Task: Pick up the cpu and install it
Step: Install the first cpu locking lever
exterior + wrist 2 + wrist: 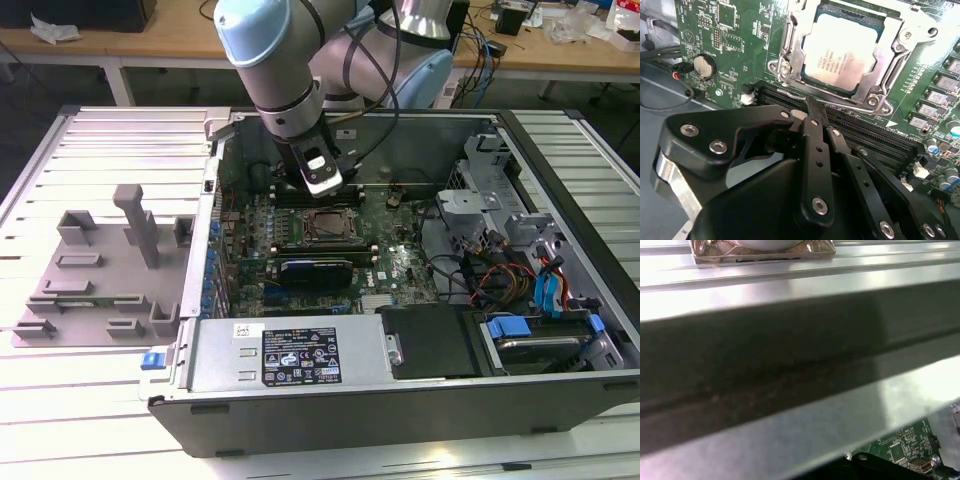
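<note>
Gripper [812, 107] hangs inside the open computer case [400, 400], fingers clenched together and grasping nothing, while the cpu [845, 52] sits seated in the motherboard socket [790, 50] just beyond the gripper's tip, apart from it

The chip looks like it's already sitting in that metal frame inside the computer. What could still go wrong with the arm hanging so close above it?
The cpu lies in the socket, whose metal frame looks not yet clamped, so a bump might shift it. The gripper sits just above the memory slots beside the socket and could scrape them if it dips. Loose cables lie in the case on the exterior view's right and might snag a wide swing.
</note>
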`<state>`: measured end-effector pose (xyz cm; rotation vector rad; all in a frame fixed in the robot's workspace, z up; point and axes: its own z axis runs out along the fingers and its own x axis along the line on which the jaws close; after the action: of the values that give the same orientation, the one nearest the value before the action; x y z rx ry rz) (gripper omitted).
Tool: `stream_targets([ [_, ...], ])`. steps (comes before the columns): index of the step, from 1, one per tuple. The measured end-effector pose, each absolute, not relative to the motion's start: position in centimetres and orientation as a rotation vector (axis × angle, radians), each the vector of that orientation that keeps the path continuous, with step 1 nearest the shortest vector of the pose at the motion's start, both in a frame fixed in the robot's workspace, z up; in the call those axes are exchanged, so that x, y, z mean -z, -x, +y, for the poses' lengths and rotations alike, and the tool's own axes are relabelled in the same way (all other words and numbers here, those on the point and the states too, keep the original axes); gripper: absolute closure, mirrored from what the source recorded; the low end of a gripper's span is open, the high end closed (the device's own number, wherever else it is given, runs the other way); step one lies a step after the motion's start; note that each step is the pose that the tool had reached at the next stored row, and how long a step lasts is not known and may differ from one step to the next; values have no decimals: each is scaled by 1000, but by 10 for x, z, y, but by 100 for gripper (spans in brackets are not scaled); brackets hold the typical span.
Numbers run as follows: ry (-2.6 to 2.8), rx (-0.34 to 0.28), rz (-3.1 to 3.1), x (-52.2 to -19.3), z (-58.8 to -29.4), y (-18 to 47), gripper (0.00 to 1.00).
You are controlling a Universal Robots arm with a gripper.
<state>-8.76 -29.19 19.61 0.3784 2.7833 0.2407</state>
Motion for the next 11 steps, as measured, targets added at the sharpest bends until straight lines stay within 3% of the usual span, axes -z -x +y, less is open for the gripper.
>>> stream_targets([
  [11, -377, -241, 2776, -190, -293, 88, 89],
])
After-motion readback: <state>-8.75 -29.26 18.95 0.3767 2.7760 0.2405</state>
